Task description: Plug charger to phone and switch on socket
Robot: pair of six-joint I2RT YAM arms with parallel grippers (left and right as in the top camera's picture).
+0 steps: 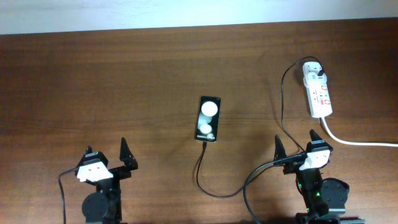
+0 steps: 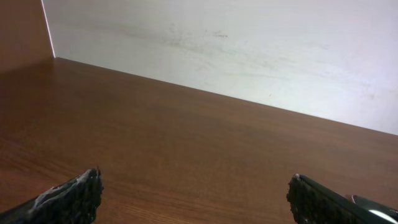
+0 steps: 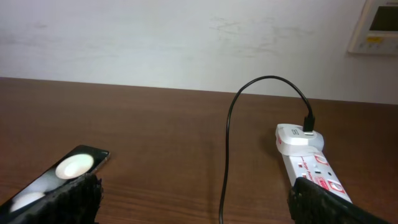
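Observation:
The black phone point(image 1: 208, 118) lies at the table's middle, two white round spots on its glossy face; it also shows in the right wrist view point(image 3: 65, 171). The thin black charger cable point(image 1: 211, 186) meets the phone's near end, loops right and runs up to the white adapter point(image 1: 314, 70) seated in the white socket strip point(image 1: 319, 94). The cable point(image 3: 227, 143) and the socket strip point(image 3: 311, 165) show in the right wrist view. My left gripper point(image 1: 107, 157) is open and empty at the front left. My right gripper point(image 1: 298, 145) is open and empty, near the cable.
The strip's thick white cord point(image 1: 360, 142) runs off to the right edge. A white wall point(image 2: 249, 50) borders the table's far edge. A white wall panel point(image 3: 376, 25) hangs at the upper right of the right wrist view.

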